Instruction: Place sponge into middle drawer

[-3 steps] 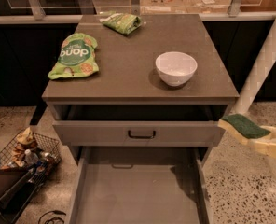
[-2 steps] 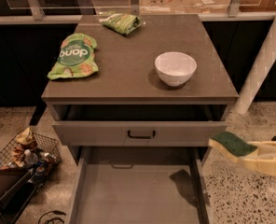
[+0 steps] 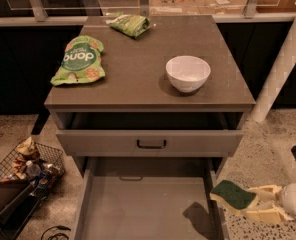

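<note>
Clamping sponge (image 3: 232, 194) between jaws | gripper (image 3: 257, 205) just right of middle drawer (image 3: 143, 209)

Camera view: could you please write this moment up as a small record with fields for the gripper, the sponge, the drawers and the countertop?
gripper: lower right, shut on the sponge
sponge: green side up, held over the right wall of the middle drawer, not yet inside
middle drawer: pulled open, the sponge's shadow on its floor
upper drawer: dark bar handle, partly open
countertop: white bowl at right; green snack bag at left, another at the back
floor: wire basket at left
</note>
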